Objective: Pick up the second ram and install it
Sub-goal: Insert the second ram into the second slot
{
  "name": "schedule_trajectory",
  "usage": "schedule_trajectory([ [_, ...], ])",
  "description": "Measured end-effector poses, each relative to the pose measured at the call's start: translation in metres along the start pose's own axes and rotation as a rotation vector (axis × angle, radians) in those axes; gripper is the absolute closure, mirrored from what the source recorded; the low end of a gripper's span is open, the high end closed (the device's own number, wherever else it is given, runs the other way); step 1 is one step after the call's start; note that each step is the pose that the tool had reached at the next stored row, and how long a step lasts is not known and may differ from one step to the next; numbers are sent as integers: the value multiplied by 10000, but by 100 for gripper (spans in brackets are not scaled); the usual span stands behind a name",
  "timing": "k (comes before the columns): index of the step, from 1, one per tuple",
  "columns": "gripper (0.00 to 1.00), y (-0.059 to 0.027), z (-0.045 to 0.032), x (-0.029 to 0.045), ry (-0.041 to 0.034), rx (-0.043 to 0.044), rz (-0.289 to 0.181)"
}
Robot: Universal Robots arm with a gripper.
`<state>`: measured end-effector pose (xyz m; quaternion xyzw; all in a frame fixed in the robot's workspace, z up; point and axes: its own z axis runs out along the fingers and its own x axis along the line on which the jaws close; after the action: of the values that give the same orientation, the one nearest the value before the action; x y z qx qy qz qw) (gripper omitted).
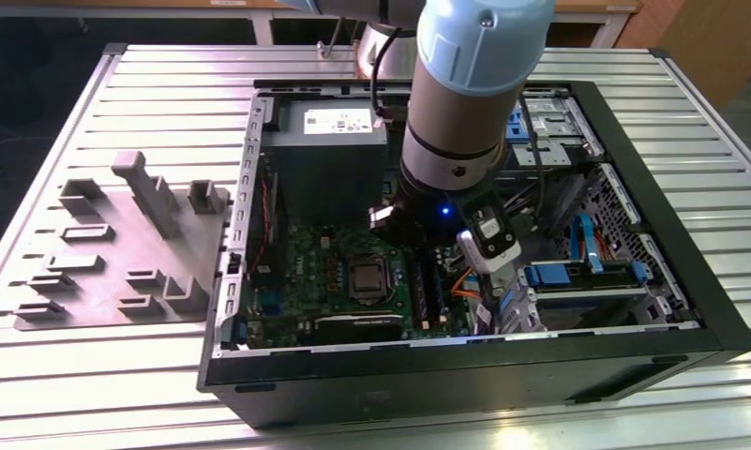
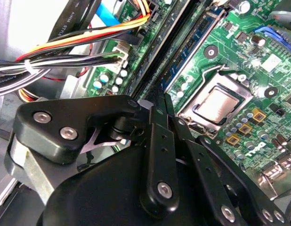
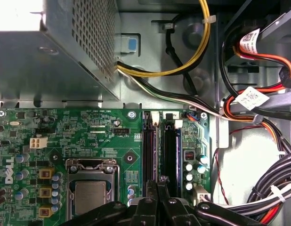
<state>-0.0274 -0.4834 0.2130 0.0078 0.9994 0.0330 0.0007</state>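
Observation:
My gripper (image 1: 441,267) reaches down inside the open computer case (image 1: 475,361), over the green motherboard (image 1: 312,258). In both wrist views its black fingers (image 2: 157,136) are drawn together, with their tips (image 3: 162,181) right at the long black memory slots (image 3: 171,146). The second ram (image 2: 195,49) is a narrow bluish strip standing on edge along those slots. It runs straight in between the fingertips, which look closed on its near end. The part of the ram under the fingers is hidden.
The processor socket (image 3: 91,193) lies beside the slots. The grey power supply (image 1: 329,155) stands beyond them, and bundled cables (image 3: 258,113) hang on the other side. Blue drive brackets (image 1: 563,274) fill the case's right in the exterior view. A grey parts fixture (image 1: 125,244) rests on the slatted table.

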Motion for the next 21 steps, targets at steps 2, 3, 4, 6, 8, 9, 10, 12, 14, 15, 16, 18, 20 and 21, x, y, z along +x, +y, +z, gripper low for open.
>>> schedule_trajectory([
  [2, 88, 0, 3, 0, -1, 0, 0],
  [3, 88, 0, 5, 0, -2, -3, 0],
  [4, 88, 0, 7, 0, -2, -5, 0],
  [6, 88, -1, 21, 0, 0, -2, 0],
  [8, 88, -1, 26, 0, 0, -3, 0],
  [9, 88, -1, 27, 0, -1, -4, 0],
  [10, 88, -1, 30, 0, -4, -8, 1],
  [12, 88, -1, 30, 0, -3, -9, 0],
  [14, 87, -1, 30, 0, -4, -10, 0],
  [15, 87, 0, 31, 0, -4, -10, 0],
  [16, 87, 0, 33, 0, -6, -13, 0],
  [18, 81, -1, 33, 0, -4, -12, 0],
  [20, 81, -1, 32, 0, -3, -9, 0],
  [21, 81, -1, 31, 0, -3, -8, 0],
])
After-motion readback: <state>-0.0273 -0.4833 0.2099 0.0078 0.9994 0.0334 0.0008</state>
